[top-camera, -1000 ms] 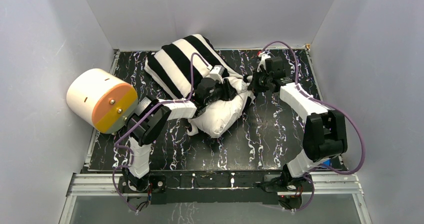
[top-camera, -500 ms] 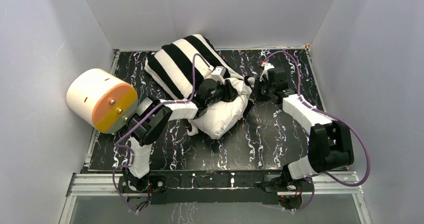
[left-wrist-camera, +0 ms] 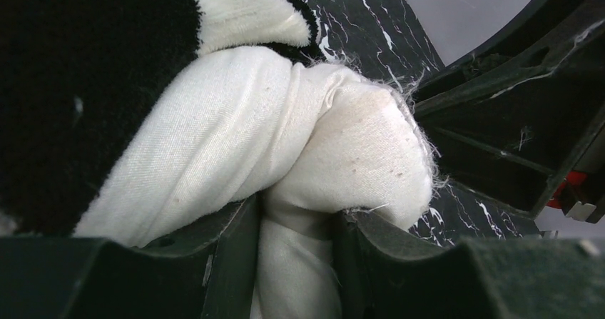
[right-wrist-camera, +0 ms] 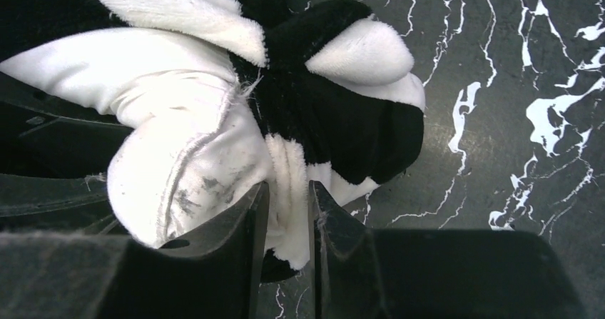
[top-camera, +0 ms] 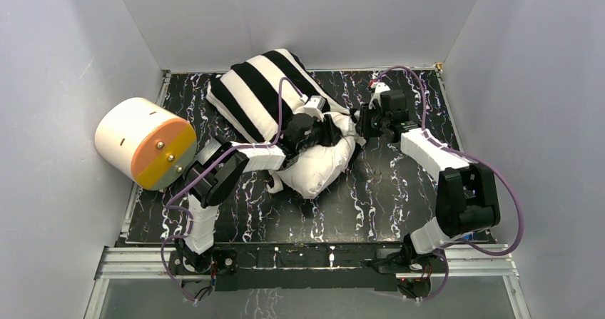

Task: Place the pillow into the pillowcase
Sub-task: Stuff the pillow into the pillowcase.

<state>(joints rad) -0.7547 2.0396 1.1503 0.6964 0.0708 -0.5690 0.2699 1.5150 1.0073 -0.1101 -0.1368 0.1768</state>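
Pinching a fold of the pillow [left-wrist-camera: 214, 148] at its corner with left gripper [left-wrist-camera: 296, 219]. Not yet nipping the pillowcase [right-wrist-camera: 342, 119] hem with right gripper [right-wrist-camera: 287, 194], part open, just beside that corner. Roughly half in the striped sleeve toward the back of the tabletop [top-camera: 399, 198], bare half bulging toward the arms. Best now: draw hem over the corner while feeding it inward. Bite hem alone, not both cloths. Pull opposed, slowly, against slipping.

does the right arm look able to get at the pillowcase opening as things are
Likely yes: the right gripper straddles the pillowcase hem, with nothing in the way.
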